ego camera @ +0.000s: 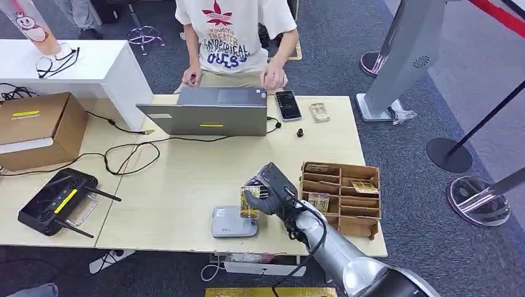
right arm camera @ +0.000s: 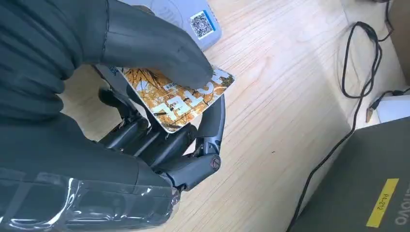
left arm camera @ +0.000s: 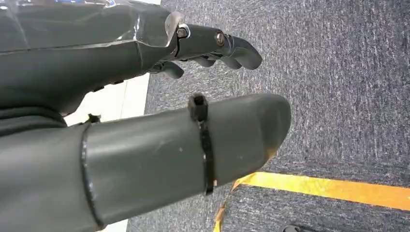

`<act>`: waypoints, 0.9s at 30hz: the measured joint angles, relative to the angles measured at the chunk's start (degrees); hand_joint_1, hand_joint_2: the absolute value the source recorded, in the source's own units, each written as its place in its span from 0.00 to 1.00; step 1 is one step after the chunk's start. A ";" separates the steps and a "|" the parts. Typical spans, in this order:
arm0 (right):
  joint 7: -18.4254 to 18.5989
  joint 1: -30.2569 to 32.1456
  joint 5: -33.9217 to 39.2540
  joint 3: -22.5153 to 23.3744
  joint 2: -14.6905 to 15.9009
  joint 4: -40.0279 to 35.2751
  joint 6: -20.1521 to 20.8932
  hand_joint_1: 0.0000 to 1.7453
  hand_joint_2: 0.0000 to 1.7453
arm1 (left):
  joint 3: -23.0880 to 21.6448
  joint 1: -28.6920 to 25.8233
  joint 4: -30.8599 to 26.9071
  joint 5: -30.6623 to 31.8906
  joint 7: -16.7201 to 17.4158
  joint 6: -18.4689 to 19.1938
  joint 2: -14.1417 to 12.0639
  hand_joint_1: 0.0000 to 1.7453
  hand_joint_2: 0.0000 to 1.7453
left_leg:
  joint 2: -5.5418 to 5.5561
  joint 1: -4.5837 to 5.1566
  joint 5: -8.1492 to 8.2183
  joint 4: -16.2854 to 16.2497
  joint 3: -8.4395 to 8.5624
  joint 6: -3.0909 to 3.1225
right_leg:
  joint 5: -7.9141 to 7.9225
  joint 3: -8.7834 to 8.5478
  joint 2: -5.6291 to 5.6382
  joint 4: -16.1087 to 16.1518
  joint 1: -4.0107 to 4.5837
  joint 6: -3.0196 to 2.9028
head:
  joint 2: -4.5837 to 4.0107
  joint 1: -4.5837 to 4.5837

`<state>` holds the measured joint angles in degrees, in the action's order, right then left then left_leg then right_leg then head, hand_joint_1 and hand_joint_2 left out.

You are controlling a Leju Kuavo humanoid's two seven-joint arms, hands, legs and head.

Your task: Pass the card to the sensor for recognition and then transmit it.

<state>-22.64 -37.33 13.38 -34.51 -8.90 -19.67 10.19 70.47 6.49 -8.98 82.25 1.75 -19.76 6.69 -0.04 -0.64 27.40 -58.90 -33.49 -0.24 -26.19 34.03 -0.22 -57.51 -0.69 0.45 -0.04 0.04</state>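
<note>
A: Golden-yellow and glossy, the printed plastic card (right arm camera: 181, 99) sits pinched between the thick grey thumb and the dark fingers (right arm camera: 145, 140) of the right hand (ego camera: 267, 192). In the head view the card (ego camera: 249, 201) hangs just over the far right corner of the flat grey sensor pad with the QR sticker (ego camera: 232, 224).

B: So is it touching the pad?

A: I cannot tell; it looks held above it, nearer flat than on edge.

B: What could go wrong from here?

A: My guess: the thumb covers only one part of the card, so a quick swing could twist it loose and drop it on the pale wooden table (ego camera: 186, 179). Also, held off the pad's middle, it might not be read. Lowering too hard could shove the pad, which lies close to the table's near edge.

B: And beyond the pad?

A: Right of the pad stands a brown cardboard tray of compartments (ego camera: 340, 198) with more cards in it. Beyond the pad, at the far side of the table, a grey laptop (ego camera: 207, 111) faces a seated person in a white printed shirt (ego camera: 232, 37). A black cable (ego camera: 130, 154) trails left of the pad.

B: The arm's pose?

A: The silver right arm reaches in from the near edge, wrist bent toward the pad. The left hand (left arm camera: 145, 111) hangs over blue-grey carpet, fingers loosely apart, holding nothing.
</note>
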 joint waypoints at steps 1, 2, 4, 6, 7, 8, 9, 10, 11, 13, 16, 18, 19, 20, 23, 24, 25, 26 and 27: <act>0.00 -0.01 0.00 0.13 0.02 0.07 0.00 1.00 1.00 | 0.00 0.00 0.00 -0.09 -0.04 -0.07 0.00 0.00 0.00 | 0.00 0.00 0.00 0.00 0.00 0.00 | 0.00 0.00 0.00 0.00 0.00 0.00 | 0.00 0.00; 0.04 -0.02 -0.02 0.24 0.02 0.11 0.04 1.00 1.00 | 0.00 0.00 0.00 -0.13 -0.07 -0.11 0.00 0.00 0.00 | 0.00 0.00 0.00 0.00 0.01 0.00 | 0.00 0.00 0.00 0.00 0.00 0.00 | 0.00 0.00; 0.17 -0.03 -0.26 0.35 0.02 0.24 0.09 1.00 1.00 | 0.02 0.00 0.00 -0.15 -0.11 -0.20 0.00 0.00 0.00 | 0.00 0.00 0.00 0.00 0.02 0.00 | 0.00 -0.02 0.00 0.00 0.00 0.00 | 0.00 0.00; 0.15 -0.03 -0.74 0.39 0.02 0.33 0.17 1.00 1.00 | 0.00 0.00 0.00 -0.15 -0.24 -0.22 0.00 0.00 0.00 | 0.00 0.00 0.00 0.00 0.03 0.00 | 0.00 -0.03 0.00 0.00 0.00 0.00 | 0.00 0.00; 0.06 -0.03 -0.72 0.44 0.02 0.39 0.17 1.00 1.00 | 0.00 0.00 0.00 -0.15 -0.26 -0.22 0.00 0.00 0.00 | 0.00 0.00 0.00 0.00 0.04 0.00 | 0.00 -0.03 0.00 0.00 0.00 0.00 | 0.00 0.00; -0.11 -0.02 -0.74 0.46 0.02 0.44 0.17 1.00 1.00 | 0.00 0.00 0.00 -0.15 -0.35 -0.22 0.00 0.00 0.00 | 0.00 0.00 0.00 0.00 0.04 0.00 | 0.00 -0.04 0.00 0.00 0.00 0.00 | 0.00 0.00; -0.35 0.01 -0.85 0.48 0.02 0.44 0.17 1.00 1.00 | 0.00 0.00 0.00 -0.18 -0.39 -0.22 0.00 0.00 0.00 | 0.00 0.00 0.00 0.00 0.05 0.00 | 0.00 -0.05 0.00 0.00 0.00 0.00 | 0.00 0.00; -0.66 0.09 -0.87 0.52 0.02 0.46 0.15 1.00 1.00 | 0.00 0.00 0.00 -0.18 -0.42 -0.22 -0.02 0.00 0.00 | 0.00 0.00 0.00 0.00 0.05 0.00 | 0.00 -0.05 0.00 0.00 0.00 0.00 | 0.00 0.00; -1.07 0.30 -1.02 0.59 0.02 0.48 0.00 1.00 1.00 | 0.00 0.00 0.00 -0.20 -0.48 -0.22 -0.02 0.00 0.00 | 0.00 0.00 0.00 0.00 0.05 0.00 | 0.00 -0.05 0.00 0.00 0.00 0.00 | 0.00 0.00; -1.96 0.53 -1.64 0.61 0.02 0.46 0.00 1.00 1.00 | 0.00 -0.03 0.00 -0.24 -0.57 -0.22 -0.02 0.00 0.00 | -0.02 0.00 0.00 0.00 0.06 0.00 | 0.01 -0.05 0.02 0.00 0.00 0.00 | 0.00 0.02; -3.30 1.02 -1.97 0.61 0.00 0.31 -0.11 1.00 1.00 | 0.00 -0.04 0.00 -0.26 -0.72 -0.22 0.00 0.00 0.00 | -0.02 0.00 0.00 0.00 0.09 0.00 | 0.00 -0.08 0.02 0.00 0.00 0.00 | 0.00 0.00; -4.05 1.48 -2.01 0.61 0.00 0.06 -0.11 1.00 1.00 | -0.02 -0.04 0.00 -0.26 -0.72 -0.22 -0.02 0.00 0.00 | -0.03 0.00 0.00 0.00 0.11 0.00 | 0.00 -0.09 0.02 0.00 0.00 0.00 | 0.00 0.00; -4.39 1.75 -2.10 0.61 0.00 -0.17 -0.04 1.00 1.00 | -0.04 -0.04 0.00 -0.24 -0.72 -0.22 0.00 0.00 0.00 | -0.03 -0.01 0.00 0.00 0.12 0.00 | 0.00 -0.10 0.03 0.00 0.00 0.00 | 0.00 0.00; -4.63 1.98 -2.43 0.61 0.00 -0.35 0.00 1.00 1.00 | -0.09 -0.03 0.00 -0.24 -0.72 -0.22 0.00 0.00 0.00 | -0.04 -0.01 0.00 0.00 0.13 0.00 | 0.00 -0.10 0.03 0.00 0.00 0.00 | 0.00 0.00; -5.20 2.66 -2.86 0.61 -0.07 -0.81 0.09 1.00 1.00 | -0.20 -0.02 0.00 -0.17 -0.74 -0.22 0.00 0.00 0.00 | -0.04 -0.01 0.00 0.00 0.16 -0.01 | 0.01 -0.13 0.04 0.00 0.00 -0.01 | 0.00 0.00; -5.44 2.86 -2.89 0.61 -0.09 -1.00 0.09 1.00 1.00 | -0.24 0.00 0.00 -0.15 -0.81 -0.22 0.00 0.00 0.00 | -0.04 -0.01 0.00 0.00 0.17 -0.01 | 0.01 -0.14 0.03 0.00 0.00 -0.01 | 0.00 0.00; -5.57 3.03 -2.89 0.61 -0.09 -1.18 0.09 1.00 1.00 | -0.30 0.01 0.00 -0.13 -0.92 -0.22 0.00 0.00 0.00 | -0.04 -0.01 -0.01 0.00 0.18 -0.01 | 0.01 -0.15 0.04 0.00 0.00 -0.01 | 0.00 0.00; -5.68 3.17 -2.89 0.61 -0.11 -1.29 0.09 1.00 1.00 | -0.35 0.03 0.00 -0.13 -0.94 -0.20 0.00 0.00 0.00 | -0.04 -0.01 -0.01 0.00 0.19 -0.01 | 0.01 -0.16 0.04 0.00 0.00 -0.01 | 0.00 0.00; -5.71 3.30 -2.89 0.61 -0.15 -1.42 0.11 1.00 1.00 | -0.39 0.05 0.00 -0.13 -0.98 -0.20 0.00 0.00 0.00 | -0.04 -0.01 -0.01 0.00 0.19 -0.01 | 0.01 -0.17 0.04 0.00 0.00 -0.01 | 0.00 0.00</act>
<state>-28.35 -34.03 10.49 -33.90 -9.05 -21.09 10.29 70.07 6.54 -8.98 82.12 0.76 -19.96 6.69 -0.08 -0.65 27.40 -58.91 -33.30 -0.25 -26.18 33.86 -0.19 -57.50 -0.69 0.44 -0.04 0.04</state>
